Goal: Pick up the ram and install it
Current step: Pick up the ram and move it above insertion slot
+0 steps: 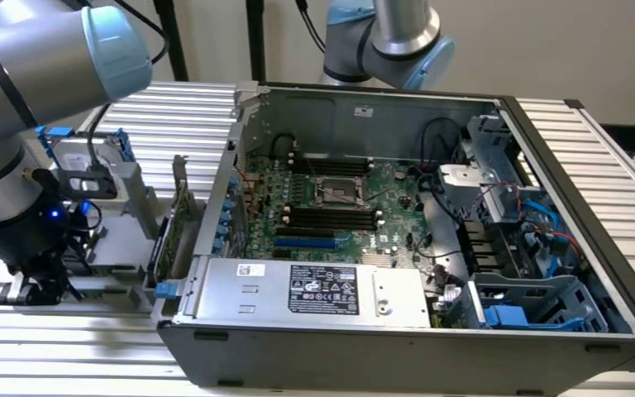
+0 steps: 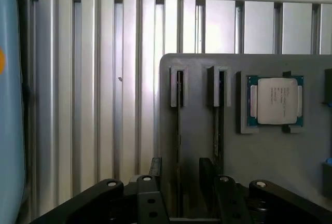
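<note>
Now | gripper [image 2: 180, 169]: jaws apart astride ram [image 2: 179, 115] | ram likely light, stiff, fragile | grip flat faces mid-length

Overall level: even, fairly bright, diffuse light is seen throughout.
Computer case [image 1: 406, 356]: its interior is left dimmer than the surroundings, and shadow is gathered under its far wall.
Power supply [image 1: 295, 285]: inside the case, against its near wall, a soft sheen is carried on the silver top.
Slatted table [image 1: 202, 103]: beside the case, pale glare is thrown off the ribs.
Processor [image 2: 275, 99]: the metal lid is mildly washed out.
Gripper [image 2: 180, 164]: rendered dark and underlit against the pale tray [image 2: 259, 151].
</note>
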`<state>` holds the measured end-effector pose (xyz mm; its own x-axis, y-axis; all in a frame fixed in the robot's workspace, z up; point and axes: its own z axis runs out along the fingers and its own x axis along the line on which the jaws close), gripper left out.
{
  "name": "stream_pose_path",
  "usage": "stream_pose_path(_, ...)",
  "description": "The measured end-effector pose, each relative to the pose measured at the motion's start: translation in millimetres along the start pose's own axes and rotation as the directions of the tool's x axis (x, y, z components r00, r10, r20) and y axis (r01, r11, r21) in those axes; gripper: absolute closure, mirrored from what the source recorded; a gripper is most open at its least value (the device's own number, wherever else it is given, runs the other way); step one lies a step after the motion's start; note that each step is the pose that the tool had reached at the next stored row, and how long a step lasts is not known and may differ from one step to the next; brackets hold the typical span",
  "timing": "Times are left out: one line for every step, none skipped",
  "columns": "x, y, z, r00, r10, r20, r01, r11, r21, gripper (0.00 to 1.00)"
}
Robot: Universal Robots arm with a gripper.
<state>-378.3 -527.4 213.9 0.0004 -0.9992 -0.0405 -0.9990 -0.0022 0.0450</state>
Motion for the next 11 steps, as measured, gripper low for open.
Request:
stream_pose_path(0.1,-0.2,1.7,1.0000,-0.002,-0.0002,0.002,1.0000,-0.0001,0.58)
stream_pose_path(0.2,-0.3,3.5,1.0000,-0.004,-0.0003,0.004,1.0000,-0.0002,0.58)
stream_pose_path(0.3,-0.5,5.3,1.0000,-0.005,-0.0003,0.005,1.0000,-0.0003,0.58)
stream_pose_path(0.4,-0.6,7.1,1.0000,-0.007,-0.0003,0.007,1.0000,-0.0003,0.58)
stream_pose_path(0.5,-0.7,8.7,1.0000,-0.009,-0.0004,0.009,1.0000,-0.0004,0.58)
stream_pose_path(0.7,-0.8,10.3,0.9999,-0.011,-0.0006,0.011,0.9999,-0.0005,0.58)
stream_pose_path(0.8,-0.9,11.8,0.9999,-0.013,-0.0006,0.013,0.9999,-0.0005,0.58)
stream_pose_path(0.8,-0.9,12.9,0.9999,-0.015,-0.0007,0.015,0.9999,-0.0006,0.58)
stream_pose_path(0.9,-1.0,14.0,0.9999,-0.017,-0.0007,0.017,0.9999,-0.0007,0.58)
stream_pose_path(0.9,-1.0,15.1,0.9998,-0.019,-0.0008,0.019,0.9998,-0.0008,0.58)
stream_pose_path(1.0,-1.0,15.9,0.9998,-0.021,-0.0010,0.021,0.9998,-0.0009,0.58)
